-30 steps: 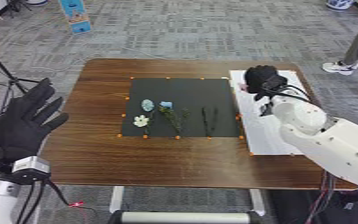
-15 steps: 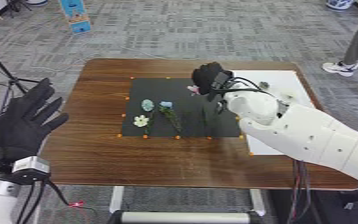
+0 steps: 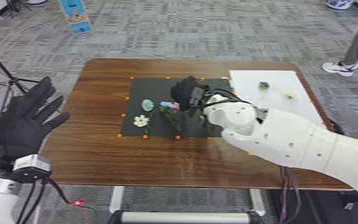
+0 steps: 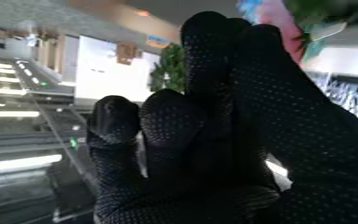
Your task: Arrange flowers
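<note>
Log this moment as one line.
right hand: pinching pink flower | location: over black mat, near blue flower | left hand: open, by table's left edge

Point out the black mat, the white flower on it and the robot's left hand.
Black mat (image 3: 158, 87), head view: bare far part.
White flower (image 3: 141, 120), head view: its bloom.
Left hand (image 3: 19, 122), head view: its palm.
</note>
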Motion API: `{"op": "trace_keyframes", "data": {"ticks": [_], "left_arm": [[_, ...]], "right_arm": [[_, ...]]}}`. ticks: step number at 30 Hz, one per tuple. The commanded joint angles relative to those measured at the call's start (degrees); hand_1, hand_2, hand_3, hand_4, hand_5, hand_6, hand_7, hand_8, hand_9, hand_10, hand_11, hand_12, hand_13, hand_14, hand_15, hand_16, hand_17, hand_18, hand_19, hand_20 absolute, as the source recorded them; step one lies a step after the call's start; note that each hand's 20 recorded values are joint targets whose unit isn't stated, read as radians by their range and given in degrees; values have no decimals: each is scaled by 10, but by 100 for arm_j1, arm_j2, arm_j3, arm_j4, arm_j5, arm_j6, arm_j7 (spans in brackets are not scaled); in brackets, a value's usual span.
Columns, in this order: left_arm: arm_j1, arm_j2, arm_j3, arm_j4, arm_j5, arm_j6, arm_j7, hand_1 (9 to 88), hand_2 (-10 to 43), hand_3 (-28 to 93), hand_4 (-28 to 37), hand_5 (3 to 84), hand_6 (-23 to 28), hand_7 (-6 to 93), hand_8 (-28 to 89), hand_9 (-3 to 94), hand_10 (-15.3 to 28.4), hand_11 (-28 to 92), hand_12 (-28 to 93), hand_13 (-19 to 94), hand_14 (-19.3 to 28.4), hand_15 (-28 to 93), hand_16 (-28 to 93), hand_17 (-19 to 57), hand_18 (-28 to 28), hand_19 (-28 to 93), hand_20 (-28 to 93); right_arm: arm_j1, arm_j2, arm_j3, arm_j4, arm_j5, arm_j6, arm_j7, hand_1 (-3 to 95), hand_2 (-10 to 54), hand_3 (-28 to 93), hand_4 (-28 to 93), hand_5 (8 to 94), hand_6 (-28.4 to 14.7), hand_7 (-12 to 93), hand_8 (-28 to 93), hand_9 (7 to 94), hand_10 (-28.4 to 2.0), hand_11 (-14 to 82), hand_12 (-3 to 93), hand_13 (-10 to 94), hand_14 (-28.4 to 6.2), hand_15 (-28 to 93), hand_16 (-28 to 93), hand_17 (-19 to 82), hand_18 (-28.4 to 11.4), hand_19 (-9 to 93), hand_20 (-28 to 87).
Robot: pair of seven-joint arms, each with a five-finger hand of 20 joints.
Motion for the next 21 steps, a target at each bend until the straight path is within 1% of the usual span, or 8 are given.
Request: {"op": "trace_keyframes", "data": {"ticks": [1, 4, 6, 8, 13, 16, 17, 21], "left_arm": [[28, -3, 8, -13, -13, -18, -17, 247, -85, 581, -283, 215, 16, 131, -72, 166, 77, 59, 220, 129, 122, 46, 77, -155, 231, 348, 56], [55, -12, -13, -25, -17, -12, -23, 246, -86, 582, -283, 215, 16, 131, -72, 166, 77, 59, 220, 128, 122, 45, 77, -155, 231, 348, 56], [62, -12, -25, -24, -20, 14, -19, 245, -86, 582, -283, 215, 16, 131, -72, 166, 77, 59, 219, 128, 122, 45, 77, -155, 231, 348, 56], [61, -12, -27, -26, -23, 7, -32, 244, -86, 584, -283, 215, 16, 131, -72, 166, 77, 58, 219, 128, 123, 46, 77, -156, 231, 347, 57], [35, -7, -12, -14, -17, -6, -38, 244, -85, 584, -283, 215, 17, 130, -72, 166, 77, 57, 218, 128, 123, 46, 76, -156, 231, 347, 57], [7, 9, 10, 0, -23, 20, -38, 246, -83, 580, -283, 215, 17, 129, -72, 166, 77, 57, 218, 128, 123, 45, 76, -156, 231, 347, 57], [32, -1, 4, -14, -23, 31, -38, 245, -84, 582, -283, 215, 17, 129, -71, 165, 77, 57, 218, 127, 124, 45, 76, -156, 231, 347, 57], [23, -2, 5, -9, -24, 34, -36, 244, -83, 585, -283, 215, 17, 129, -71, 165, 77, 55, 218, 127, 123, 45, 76, -156, 231, 346, 57]], "right_arm": [[-11, -215, -4, 200, -143, 26, 172, 520, -95, 793, -283, 724, 44, 470, -5, 839, -47, 250, 446, 667, -52, 788, 366, 352, -191, 889, 584], [-16, -225, -18, 255, -413, 274, 276, 520, -95, 792, -283, 723, 44, 470, -4, 840, -48, 249, 445, 668, -52, 789, 364, 353, -192, 890, 584], [-34, -239, 37, 235, -283, 227, 272, 518, -95, 793, -283, 724, 43, 469, -5, 840, -48, 249, 445, 669, -52, 790, 362, 353, -191, 891, 583], [-17, -271, -8, 284, -411, 251, 286, 519, -95, 792, -283, 724, 43, 469, -5, 841, -47, 249, 444, 670, -52, 792, 361, 354, -191, 892, 584], [8, -311, -104, 356, -514, 366, 286, 521, -95, 785, -283, 723, 44, 469, -6, 841, -46, 249, 444, 670, -53, 796, 353, 353, -190, 893, 584], [87, -294, -235, 376, -599, 455, 304, 523, -95, 781, -283, 723, 44, 470, -8, 839, -46, 249, 447, 669, -53, 798, 350, 353, -191, 892, 585], [90, -312, -244, 414, -589, 460, 278, 525, -95, 778, -283, 722, 45, 471, -9, 839, -46, 247, 446, 668, -53, 799, 348, 353, -189, 892, 584], [157, -317, -371, 537, -618, 606, 266, 527, -95, 773, -283, 722, 47, 472, -12, 839, -47, 246, 446, 668, -52, 800, 345, 353, -189, 891, 584]]}}
